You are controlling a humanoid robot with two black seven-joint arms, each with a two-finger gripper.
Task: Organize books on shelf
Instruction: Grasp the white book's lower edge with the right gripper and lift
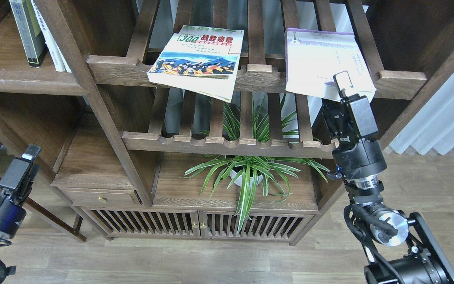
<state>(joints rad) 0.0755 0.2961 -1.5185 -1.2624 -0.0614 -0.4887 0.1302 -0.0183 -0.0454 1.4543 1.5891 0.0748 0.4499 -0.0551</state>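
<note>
1. Right gripper [339,91], right of frame centre, raised to the near lower edge of the white book with purple top band [321,59]. One pale finger pad [343,81] overlaps the book's front edge from above; the other finger is hidden under the book. Cannot tell if the fingers are clamped on it or merely straddle the edge.
2. That white book lies flat on the upper slatted rack [400,79], upper right of frame, near corner overhanging the scalloped front rail.
3. Cream book with "300" title [197,59] lies flat on the same rack, upper centre, skewed, lower right corner hanging past the rail. Well apart from the white book.
4. Black-grey book [28,33] stands upright at upper left of frame on the solid dark-brown shelf [26,81], thin white-spined books [51,39] just beside it on its right.
5. Left gripper [24,157], lower left of frame, low and well apart from all books. Seen edge-on and dark; fingers not separable, so cannot tell wide or narrow. Nothing visibly held.
6. Potted spider plant [246,173] at centre on the cabinet top, beneath the lower slatted rack [219,144]; leaves poke up between its slats.
7. Wood-plank floor [211,260] along the bottom; white curtain [447,118] at right edge.
</note>
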